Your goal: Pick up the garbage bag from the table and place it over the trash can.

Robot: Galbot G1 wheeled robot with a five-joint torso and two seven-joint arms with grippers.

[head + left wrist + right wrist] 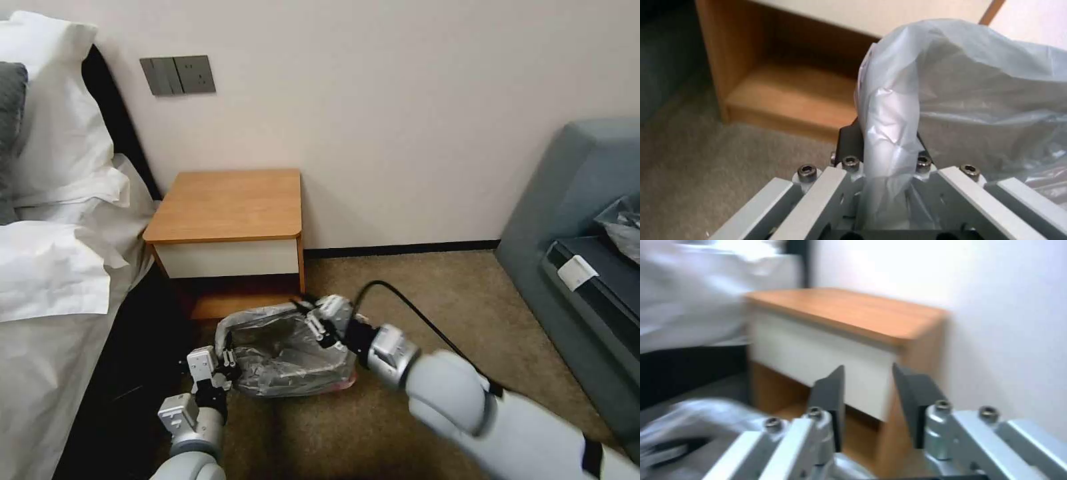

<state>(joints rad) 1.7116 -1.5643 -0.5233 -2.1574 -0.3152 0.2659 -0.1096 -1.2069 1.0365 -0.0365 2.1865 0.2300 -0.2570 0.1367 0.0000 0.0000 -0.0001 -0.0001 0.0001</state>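
While the garbage bag lies draped over the trash can on the carpet just in front of the table, you have the left gripper clamped on the bag's near-left edge, film running between its fingers. Your right gripper sits at the bag's far-right rim, fingers apart and holding nothing. The bed lies left of the table.
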